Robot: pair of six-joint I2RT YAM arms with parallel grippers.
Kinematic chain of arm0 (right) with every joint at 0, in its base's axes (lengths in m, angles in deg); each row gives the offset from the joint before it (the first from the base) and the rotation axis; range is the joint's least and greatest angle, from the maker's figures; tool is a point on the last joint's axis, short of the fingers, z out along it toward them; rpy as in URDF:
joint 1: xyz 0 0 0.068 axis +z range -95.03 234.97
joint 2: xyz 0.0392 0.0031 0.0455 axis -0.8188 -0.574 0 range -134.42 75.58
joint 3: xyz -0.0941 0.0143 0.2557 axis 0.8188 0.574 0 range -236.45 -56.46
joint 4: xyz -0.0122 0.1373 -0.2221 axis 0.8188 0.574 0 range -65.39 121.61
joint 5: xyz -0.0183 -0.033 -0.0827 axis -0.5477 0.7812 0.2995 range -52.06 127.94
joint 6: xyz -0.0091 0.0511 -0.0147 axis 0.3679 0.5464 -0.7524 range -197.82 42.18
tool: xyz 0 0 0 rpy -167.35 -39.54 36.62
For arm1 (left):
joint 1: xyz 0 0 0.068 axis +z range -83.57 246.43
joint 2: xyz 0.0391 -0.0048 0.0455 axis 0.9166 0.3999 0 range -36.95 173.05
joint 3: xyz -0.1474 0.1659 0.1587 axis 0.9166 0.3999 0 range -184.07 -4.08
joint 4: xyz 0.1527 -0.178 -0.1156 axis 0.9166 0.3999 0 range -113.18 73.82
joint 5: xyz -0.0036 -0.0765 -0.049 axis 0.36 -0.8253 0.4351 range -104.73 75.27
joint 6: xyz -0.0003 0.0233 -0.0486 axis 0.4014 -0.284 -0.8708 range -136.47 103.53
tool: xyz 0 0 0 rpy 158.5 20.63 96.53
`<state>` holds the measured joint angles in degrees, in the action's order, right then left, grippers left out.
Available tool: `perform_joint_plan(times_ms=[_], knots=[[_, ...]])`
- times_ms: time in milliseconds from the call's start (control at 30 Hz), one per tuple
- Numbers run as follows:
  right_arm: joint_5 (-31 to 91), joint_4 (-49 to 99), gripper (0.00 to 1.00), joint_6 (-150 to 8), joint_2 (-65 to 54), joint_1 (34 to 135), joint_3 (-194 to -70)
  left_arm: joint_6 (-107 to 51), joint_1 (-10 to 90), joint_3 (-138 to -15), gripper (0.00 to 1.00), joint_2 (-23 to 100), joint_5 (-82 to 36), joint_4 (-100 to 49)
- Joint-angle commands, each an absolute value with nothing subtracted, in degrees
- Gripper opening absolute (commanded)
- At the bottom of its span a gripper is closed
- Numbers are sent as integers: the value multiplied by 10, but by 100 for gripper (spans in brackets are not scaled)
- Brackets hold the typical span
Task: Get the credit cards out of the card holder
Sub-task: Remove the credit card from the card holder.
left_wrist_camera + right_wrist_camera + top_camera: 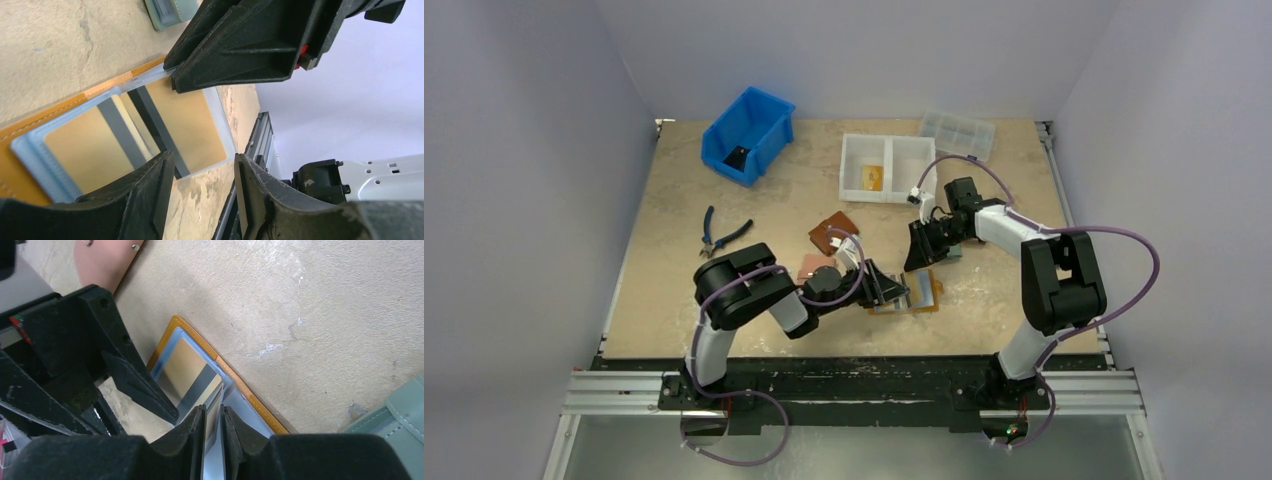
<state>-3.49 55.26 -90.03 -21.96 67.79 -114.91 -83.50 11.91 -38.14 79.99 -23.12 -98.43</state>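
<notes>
Your right end effector (213, 412) is part open around a raised leaf of the card holder (239, 379) by the table's (325, 315) near edge (maybe sleeve only); your left end effector (202, 167) is spread. Pin the cover, then pull straight.

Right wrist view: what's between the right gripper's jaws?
A clear plastic sleeve holding a pale-yellow card, part of the mustard-orange leather-like card holder; right wrist view shows it.
</notes>
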Motion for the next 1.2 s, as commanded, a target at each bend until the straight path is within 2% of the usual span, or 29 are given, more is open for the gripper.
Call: perform_joint_plan(times_ms=[0, 433, 533, 667, 933, 1167], knots=[[-41, 563, 24, -906, -220, 677, -1162, -793, 117, -351, 52, 723, -204, -997], [-55, 602, 28, -934, -232, 677, -1179, -770, 117, -282, 54, 654, -162, -996], [-65, 617, 22, -947, -234, 677, -1184, -770, 117, -280, 54, 652, -165, -997], [-73, 634, 0, -963, -235, 677, -1191, -780, 116, -272, 55, 660, -173, -1025], [-183, 655, 0, -1018, -184, 662, -1196, -805, 116, -265, 55, 710, -197, -1124], [-252, 713, 0, -1076, -217, 658, -1213, -803, 117, -277, 55, 730, -203, -1135]])
